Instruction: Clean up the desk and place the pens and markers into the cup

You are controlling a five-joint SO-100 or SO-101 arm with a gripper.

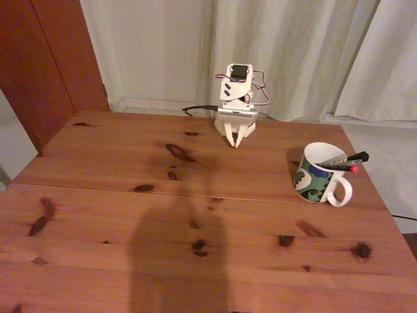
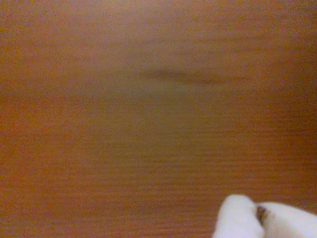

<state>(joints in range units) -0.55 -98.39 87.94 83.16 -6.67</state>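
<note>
Wooden desk (image 1: 117,215), pens (image 1: 343,162) in cup (image 1: 313,179)

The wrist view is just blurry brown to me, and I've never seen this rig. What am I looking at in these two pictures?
The fixed view looks across a wooden desk. The small white machine at its far edge is a robot arm, folded down, its end effector pointing at the wood. The wrist view comes from a camera riding on that arm, so close to the wood that it blurs; the white shapes at the bottom right are the end effector, fingers together, holding nothing. On the right stands a patterned cup with pens and markers already inside.
</note>
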